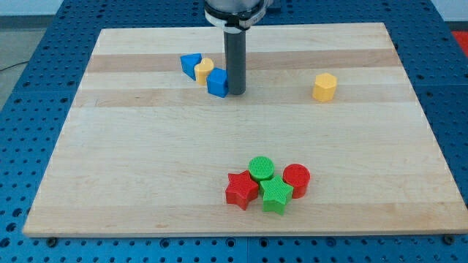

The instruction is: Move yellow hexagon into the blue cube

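Observation:
The yellow hexagon (325, 87) sits alone on the wooden board, toward the view's upper right. The blue cube (217, 82) sits at the upper middle, touching a small yellow block (204, 70) whose shape I cannot make out; a second blue block (191, 65), wedge-like, lies just left of that one. My tip (235, 93) rests on the board right against the blue cube's right side, well to the left of the yellow hexagon.
A cluster lies near the view's bottom middle: a red star (241, 190), a green cylinder (261, 169), a green star (277, 195) and a red cylinder (296, 178). The board (131, 175) lies on a blue perforated table.

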You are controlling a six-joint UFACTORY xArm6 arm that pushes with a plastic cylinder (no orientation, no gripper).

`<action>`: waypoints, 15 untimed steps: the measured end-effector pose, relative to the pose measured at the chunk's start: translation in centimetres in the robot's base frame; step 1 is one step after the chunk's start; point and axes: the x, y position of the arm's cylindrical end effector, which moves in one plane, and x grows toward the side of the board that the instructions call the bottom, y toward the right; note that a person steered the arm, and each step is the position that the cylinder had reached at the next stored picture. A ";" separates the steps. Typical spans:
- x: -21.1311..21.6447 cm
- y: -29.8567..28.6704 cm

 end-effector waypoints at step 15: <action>-1.7 8.8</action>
